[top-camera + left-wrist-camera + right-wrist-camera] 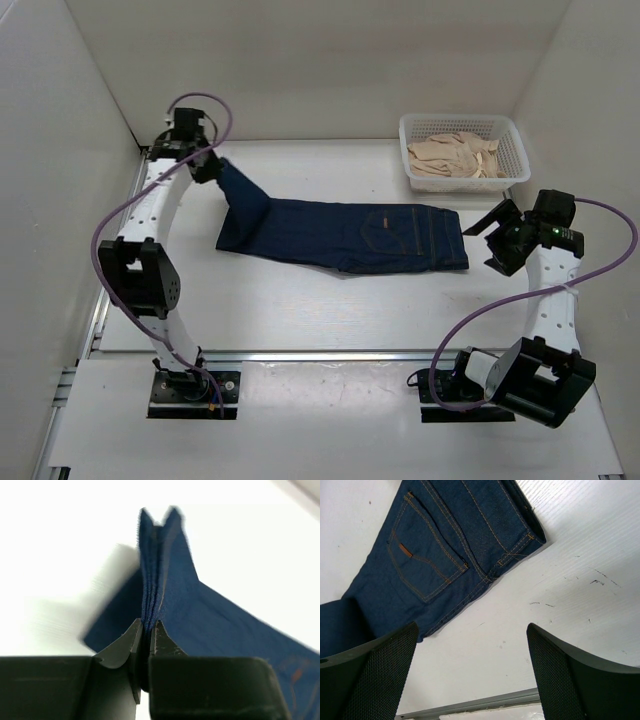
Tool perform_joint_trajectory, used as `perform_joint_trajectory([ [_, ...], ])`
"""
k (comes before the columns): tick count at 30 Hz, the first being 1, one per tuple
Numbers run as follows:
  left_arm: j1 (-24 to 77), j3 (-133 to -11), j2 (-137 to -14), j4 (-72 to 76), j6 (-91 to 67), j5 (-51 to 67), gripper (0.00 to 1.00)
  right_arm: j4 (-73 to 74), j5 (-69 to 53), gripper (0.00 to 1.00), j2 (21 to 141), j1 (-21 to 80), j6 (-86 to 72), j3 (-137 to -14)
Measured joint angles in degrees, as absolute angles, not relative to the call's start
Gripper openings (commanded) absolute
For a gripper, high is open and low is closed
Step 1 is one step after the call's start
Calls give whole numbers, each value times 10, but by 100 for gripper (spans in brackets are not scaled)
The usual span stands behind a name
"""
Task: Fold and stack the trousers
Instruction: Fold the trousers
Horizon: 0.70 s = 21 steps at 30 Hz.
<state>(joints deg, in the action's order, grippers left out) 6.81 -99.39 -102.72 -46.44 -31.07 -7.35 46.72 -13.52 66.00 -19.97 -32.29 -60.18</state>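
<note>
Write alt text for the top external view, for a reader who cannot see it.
Dark blue trousers lie across a white table, their leg end lifted and pinched by the left gripper. The right gripper hovers open beside the waistband, near a white basket of beige cloth.

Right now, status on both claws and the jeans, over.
Left claw shut on jeans leg end, lifted. Right claw open beside waistband, empty. Basket of beige cloth far right, not obstructing.

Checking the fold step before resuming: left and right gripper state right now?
Left gripper: shut on the trousers, pinching a leg end.
Right gripper: open, holding nothing, hovering near the waistband end.
</note>
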Motion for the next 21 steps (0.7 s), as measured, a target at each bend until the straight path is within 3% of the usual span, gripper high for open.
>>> perform_joint_trajectory([
  [8,-66,-1013,-1015,-467,-285,-60,10,466,-134,93,660,-195,-323,-602],
  [21,-128,-1120,-1016,-474,-227,-46,10,466,-125,94,663,-192,-316,-602],
])
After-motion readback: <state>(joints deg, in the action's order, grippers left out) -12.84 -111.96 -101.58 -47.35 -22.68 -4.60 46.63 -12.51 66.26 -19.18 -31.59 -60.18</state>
